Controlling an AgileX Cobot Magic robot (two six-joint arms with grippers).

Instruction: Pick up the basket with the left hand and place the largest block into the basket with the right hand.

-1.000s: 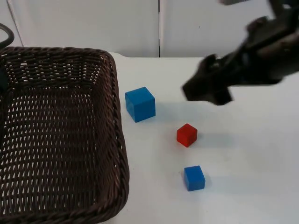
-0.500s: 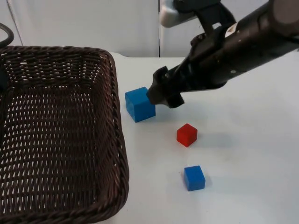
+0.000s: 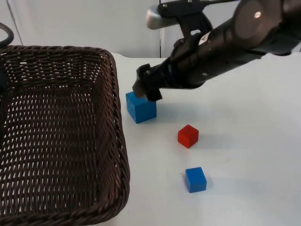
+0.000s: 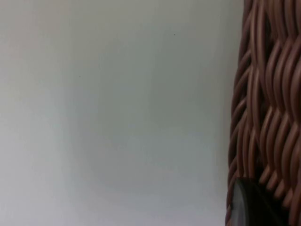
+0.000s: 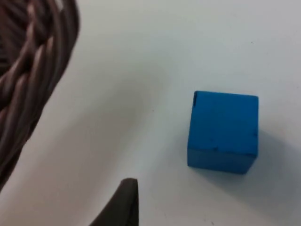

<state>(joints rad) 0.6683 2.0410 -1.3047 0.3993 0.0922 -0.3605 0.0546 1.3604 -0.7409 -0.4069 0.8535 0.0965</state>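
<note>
A large dark brown wicker basket [image 3: 120,136] fills the left of the top view. My left gripper is shut on the basket, with its black fingertip [image 4: 249,202] against the woven rim [image 4: 268,94]. The largest block, a blue cube [image 3: 140,109], rests on the table just right of the basket. My right gripper [image 3: 146,89] hangs open over the cube's far top corner, holding nothing. In the right wrist view the blue cube [image 5: 223,129] lies beyond one black fingertip [image 5: 122,202], with the basket rim [image 5: 33,80] close beside it.
A small red block [image 3: 188,136] lies right of the big cube and nearer the front. A small blue block [image 3: 195,179] sits nearer still. White table top stretches to the right, and the grey partition wall [image 3: 94,23] closes the back.
My right arm has swept leftward and down from the upper right until its gripper is over the large blue cube. The basket and all three blocks have stayed where they were.
</note>
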